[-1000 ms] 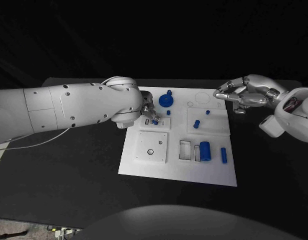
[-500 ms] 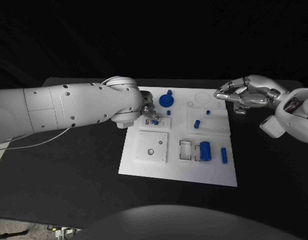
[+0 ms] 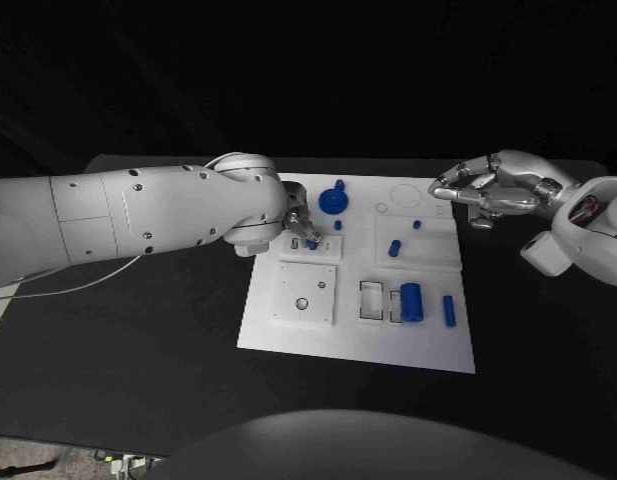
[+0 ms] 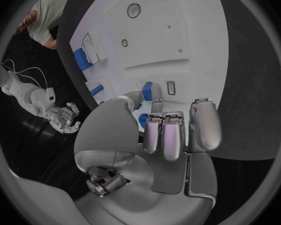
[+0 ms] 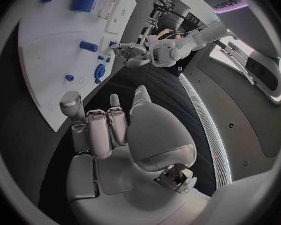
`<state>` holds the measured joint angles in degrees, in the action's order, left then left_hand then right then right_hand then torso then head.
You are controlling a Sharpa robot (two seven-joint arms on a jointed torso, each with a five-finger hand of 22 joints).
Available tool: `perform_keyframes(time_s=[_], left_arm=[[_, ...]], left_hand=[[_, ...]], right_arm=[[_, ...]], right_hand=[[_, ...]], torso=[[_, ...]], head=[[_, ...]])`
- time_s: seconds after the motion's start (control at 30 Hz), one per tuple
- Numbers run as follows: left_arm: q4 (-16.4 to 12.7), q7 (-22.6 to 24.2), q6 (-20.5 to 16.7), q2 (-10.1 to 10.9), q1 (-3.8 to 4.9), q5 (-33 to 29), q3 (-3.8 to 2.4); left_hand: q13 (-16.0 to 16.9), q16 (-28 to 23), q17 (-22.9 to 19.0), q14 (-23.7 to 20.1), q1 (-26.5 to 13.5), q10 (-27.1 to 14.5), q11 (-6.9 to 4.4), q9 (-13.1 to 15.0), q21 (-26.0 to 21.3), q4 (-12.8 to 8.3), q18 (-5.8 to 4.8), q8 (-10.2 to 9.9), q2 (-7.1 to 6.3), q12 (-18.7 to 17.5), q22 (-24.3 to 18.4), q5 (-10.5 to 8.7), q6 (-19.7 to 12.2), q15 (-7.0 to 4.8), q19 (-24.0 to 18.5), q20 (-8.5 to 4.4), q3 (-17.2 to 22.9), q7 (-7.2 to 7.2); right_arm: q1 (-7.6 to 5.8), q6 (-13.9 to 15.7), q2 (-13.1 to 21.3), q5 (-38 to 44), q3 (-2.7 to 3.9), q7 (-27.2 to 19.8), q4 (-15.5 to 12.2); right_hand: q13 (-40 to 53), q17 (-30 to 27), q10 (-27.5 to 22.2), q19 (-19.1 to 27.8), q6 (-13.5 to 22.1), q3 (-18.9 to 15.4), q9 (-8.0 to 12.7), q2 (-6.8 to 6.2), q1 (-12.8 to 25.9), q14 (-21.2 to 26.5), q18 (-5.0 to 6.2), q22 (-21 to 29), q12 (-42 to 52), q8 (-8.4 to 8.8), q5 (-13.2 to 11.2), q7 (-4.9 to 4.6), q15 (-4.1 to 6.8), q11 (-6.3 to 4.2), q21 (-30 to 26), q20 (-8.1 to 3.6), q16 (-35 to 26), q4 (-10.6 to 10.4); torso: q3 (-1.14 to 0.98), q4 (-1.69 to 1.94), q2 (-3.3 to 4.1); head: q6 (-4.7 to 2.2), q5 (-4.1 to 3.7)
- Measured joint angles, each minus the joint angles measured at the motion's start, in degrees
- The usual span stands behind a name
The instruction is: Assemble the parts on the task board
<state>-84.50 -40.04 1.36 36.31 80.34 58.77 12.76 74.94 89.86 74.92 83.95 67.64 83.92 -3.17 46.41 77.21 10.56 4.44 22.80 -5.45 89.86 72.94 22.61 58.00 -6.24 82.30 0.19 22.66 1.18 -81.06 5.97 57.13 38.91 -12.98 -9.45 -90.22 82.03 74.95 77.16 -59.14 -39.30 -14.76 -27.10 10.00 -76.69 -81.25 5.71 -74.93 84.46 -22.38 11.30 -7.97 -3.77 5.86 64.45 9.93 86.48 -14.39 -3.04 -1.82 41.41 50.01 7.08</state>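
Nothing has shifted in the last second: we see our left hand still pinching a small blue part over the task board, while our right hand stays curled, holding nothing, at upper right.

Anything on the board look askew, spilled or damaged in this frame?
Nothing stands out. The task board lies flat on the black table, the blue parts are on it, none spilled onto the table. The left hand works at a small blue part near the board's left edge; the right hand hovers off its far right corner, holding nothing.
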Motion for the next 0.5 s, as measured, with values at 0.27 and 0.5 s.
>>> perform_keyframes(time_s=[0.27, 0.5], left_arm=[[0.15, 0.00, 0.42, -0.01, -0.08, 0.04, -0.01], [0.16, -0.01, 0.68, -0.17, -0.18, 0.05, 0.02]], left_hand=[[0.00, 0.00, -0.01, 0.00, -1.73, 0.00, 0.00, -0.21, -0.25, 1.14, 0.00, -1.10, -0.08, 0.00, -0.05, -5.33, -0.16, 0.00, 0.00, 0.00, -2.13, -0.16], [0.00, 0.00, -0.01, 0.13, -3.26, 0.21, 0.20, -0.27, -0.66, 2.10, 0.00, -1.76, 0.21, 0.00, -0.09, -11.12, 0.04, 0.13, -0.21, 0.21, -5.03, 0.02]], right_arm=[[0.01, -0.03, 0.02, -0.02, 0.00, 0.00, 0.02], [0.04, -0.05, -0.01, -0.04, 0.00, 0.01, 0.13]], right_hand=[[0.00, -0.01, 0.00, 0.00, 0.00, 0.00, 0.00, 0.00, 0.00, 0.00, 0.00, 0.01, 0.01, 0.00, 0.00, 0.00, 0.00, 0.00, 0.00, 0.00, 0.00, 0.00], [0.00, -0.01, 0.00, 0.00, 0.00, 0.00, 0.00, 0.00, 0.00, 0.00, 0.00, 0.01, 0.07, 0.00, 0.00, 0.00, 0.00, 0.01, 0.00, 0.00, 0.00, 0.00]], torso=[[0.00, 0.00, -0.02], [0.01, 0.03, -0.03]], head=[[0.00, -0.04], [0.00, 0.04]])
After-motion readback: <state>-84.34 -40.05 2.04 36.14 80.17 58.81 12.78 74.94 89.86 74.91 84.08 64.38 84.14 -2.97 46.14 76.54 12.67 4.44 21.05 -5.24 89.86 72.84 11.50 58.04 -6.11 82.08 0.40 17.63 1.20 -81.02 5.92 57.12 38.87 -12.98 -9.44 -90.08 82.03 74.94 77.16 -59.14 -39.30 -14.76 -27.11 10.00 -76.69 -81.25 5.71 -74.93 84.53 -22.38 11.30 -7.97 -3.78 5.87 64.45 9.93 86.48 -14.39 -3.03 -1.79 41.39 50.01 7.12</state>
